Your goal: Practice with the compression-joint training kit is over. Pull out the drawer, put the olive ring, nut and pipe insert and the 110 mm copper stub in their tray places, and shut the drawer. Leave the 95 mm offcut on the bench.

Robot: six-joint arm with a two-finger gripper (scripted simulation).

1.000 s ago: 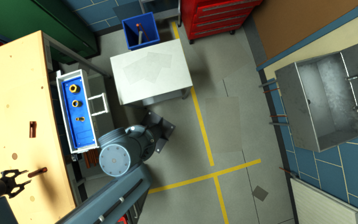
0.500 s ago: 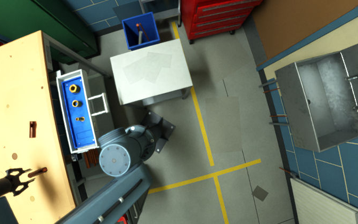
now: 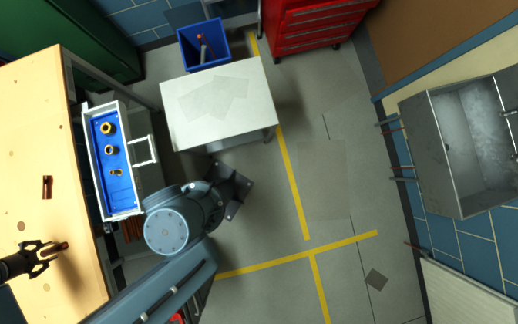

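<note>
A copper pipe stub (image 3: 54,248) lies on the wooden bench near its front end. My gripper (image 3: 43,252) is around the stub's left end. A second copper piece (image 3: 47,187) lies further along the bench. The drawer (image 3: 111,160) stands pulled out from the bench's side. Its blue tray holds a brass nut (image 3: 106,127), a ring (image 3: 110,149) and a small insert (image 3: 115,172). The tray's long slot (image 3: 121,197) holds nothing. The gripper is open and holds nothing.
A white table (image 3: 217,104) stands right of the drawer. A blue bin (image 3: 204,44) with pipes is behind it. The arm's base (image 3: 180,217) sits beside the drawer's front end. A red tool chest (image 3: 313,22) stands at the back. A steel sink (image 3: 478,137) hangs on the right wall.
</note>
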